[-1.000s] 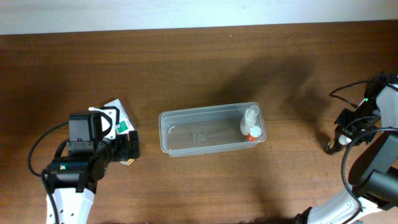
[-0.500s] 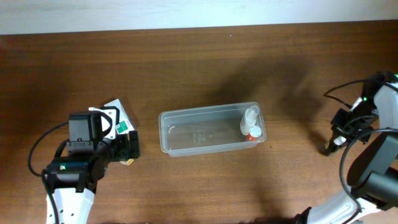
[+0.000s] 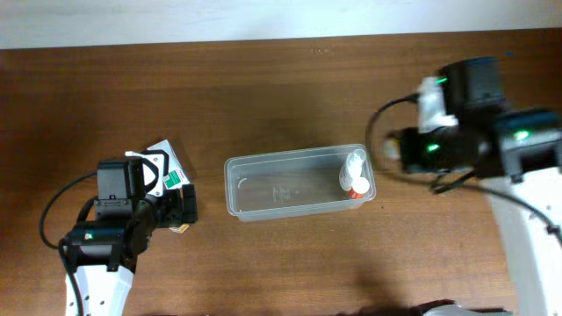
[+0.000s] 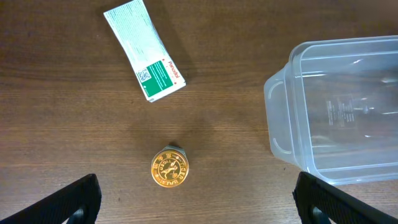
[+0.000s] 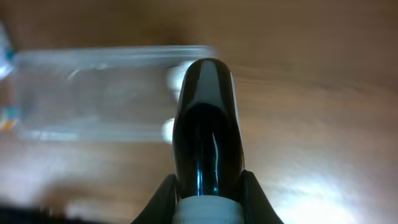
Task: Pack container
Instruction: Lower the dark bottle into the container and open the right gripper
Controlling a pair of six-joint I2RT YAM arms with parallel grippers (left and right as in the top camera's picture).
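Note:
The clear plastic container [image 3: 294, 160] lies in the middle of the table and also shows in the left wrist view [image 4: 280, 99]. At its right end it holds a small clear bottle [image 3: 353, 163] and a white-capped red item [image 3: 359, 186]. My right gripper [image 5: 208, 194] is shut on a dark glossy bottle [image 5: 208, 124] with a white cap, just right of the container; in the overhead view it [image 3: 392, 149] is blurred. My left gripper [image 4: 196, 202] is open above a gold-lidded jar [image 4: 170, 170]. A white and green packet [image 4: 144, 50] lies beyond the jar.
The packet [image 3: 167, 172] lies left of the container, partly under the left arm [image 3: 114, 219]. The table's far edge meets a pale wall [image 3: 263, 17]. Cables trail from the right arm [image 3: 492, 140].
My right arm has swung from the far right edge leftward to the container's right end, holding the dark bottle. The left arm, jar and packet have not moved.

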